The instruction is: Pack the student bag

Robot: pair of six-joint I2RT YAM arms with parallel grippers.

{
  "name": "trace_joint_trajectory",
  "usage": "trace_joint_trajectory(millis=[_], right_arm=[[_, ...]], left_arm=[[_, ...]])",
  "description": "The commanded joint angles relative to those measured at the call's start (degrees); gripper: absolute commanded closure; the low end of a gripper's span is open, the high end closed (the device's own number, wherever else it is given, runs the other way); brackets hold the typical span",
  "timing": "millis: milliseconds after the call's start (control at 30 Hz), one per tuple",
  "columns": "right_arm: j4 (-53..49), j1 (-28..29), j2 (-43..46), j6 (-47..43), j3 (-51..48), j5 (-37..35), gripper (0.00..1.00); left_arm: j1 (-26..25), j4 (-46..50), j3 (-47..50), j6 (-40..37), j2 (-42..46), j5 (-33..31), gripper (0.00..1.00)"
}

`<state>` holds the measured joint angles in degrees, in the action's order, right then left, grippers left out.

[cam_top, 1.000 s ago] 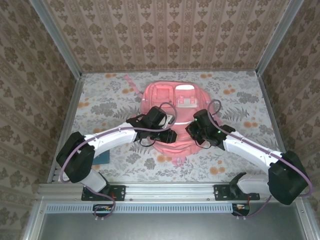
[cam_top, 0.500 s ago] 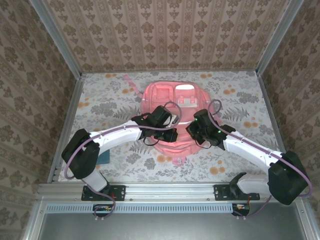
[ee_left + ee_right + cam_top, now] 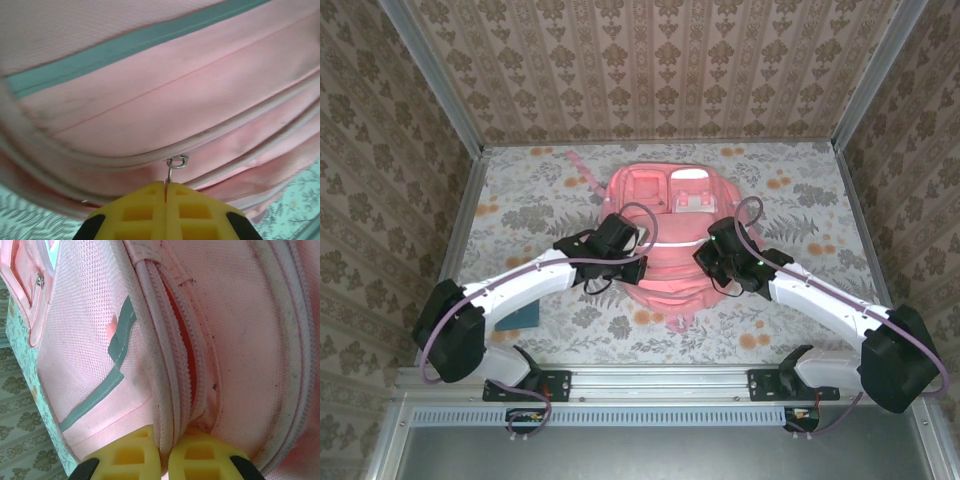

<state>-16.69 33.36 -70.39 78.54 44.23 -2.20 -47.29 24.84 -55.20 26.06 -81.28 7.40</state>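
You have the bag (image 3: 655, 195) lying flat at mid-table (image 3: 520, 200), front up. Its long axis runs near to far, with the pockets far and the carry loop toward the arm bases. The left gripper (image 3: 165, 189) is pinched on the zip pull (image 3: 170, 170) — evidently to run the zip. The right gripper (image 3: 165, 442) is clamped on the zip seam (image 3: 172, 390) — likely bracing the fabric.

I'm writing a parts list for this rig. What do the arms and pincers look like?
The left arm and right arm have white links, black joints and looping mauve cables. Left pincer and right pincer: yellow fingers with square recesses.
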Motion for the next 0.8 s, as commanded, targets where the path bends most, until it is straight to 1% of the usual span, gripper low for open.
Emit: trace_joint_trajectory(millis=[0,133,200,267,333,367,433,500,533,667,767], right_arm=[[-3.41,-0.85,1.13,-2.34,1.65,-4.99,0.94],[-3.83,-0.86,1.26,-2.56,1.72,-5.27,0.94],[-3.76,-0.89,1.2,-2.6,1.83,-5.2,0.94],[-3.53,-0.88,1.14,-2.52,1.83,-4.76,0.94],[-3.08,-0.84,1.04,-2.69,1.91,-4.16,0.94],[-3.08,-0.84,1.0,-2.78,2.0,-3.96,0.94],[-3.07,-0.84,0.98,-2.79,1.99,-3.78,0.94],[-2.94,-0.84,0.96,-2.84,2.0,-3.78,0.94],[-2.87,-0.85,0.96,-2.77,2.0,-3.77,0.94],[-2.69,-0.85,0.78,-2.62,1.92,-3.87,0.94],[-2.8,-0.85,0.78,-2.54,2.0,-3.91,0.94]], left_arm=[[2.88,2.76,1.27,-2.33,1.54,-7.3,1.0],[6.1,2.8,1.4,-3.19,2.09,-8.82,1.0],[7.62,2.21,1.51,-3.49,2.21,-8.35,1.0],[8.54,1.37,1.4,-4.3,2.0,-4.24,1.0],[8.27,-0.15,1.62,-4.36,2.71,0.63,1.0],[7.96,-1.23,2.11,-4.29,3.38,2.9,0.94],[6.03,-2.79,2.76,-3.88,5.11,4.63,0.8],[3.53,-2.76,2.82,-3.96,6.27,3.83,0.71],[2.29,-3.08,2.88,-3.69,6.52,3.15,0.68],[-2.41,-3.41,2.88,-4.05,5.53,0.83,0.62],[-5.12,-1.83,1.32,-4.75,3.09,-2.01,0.6]])
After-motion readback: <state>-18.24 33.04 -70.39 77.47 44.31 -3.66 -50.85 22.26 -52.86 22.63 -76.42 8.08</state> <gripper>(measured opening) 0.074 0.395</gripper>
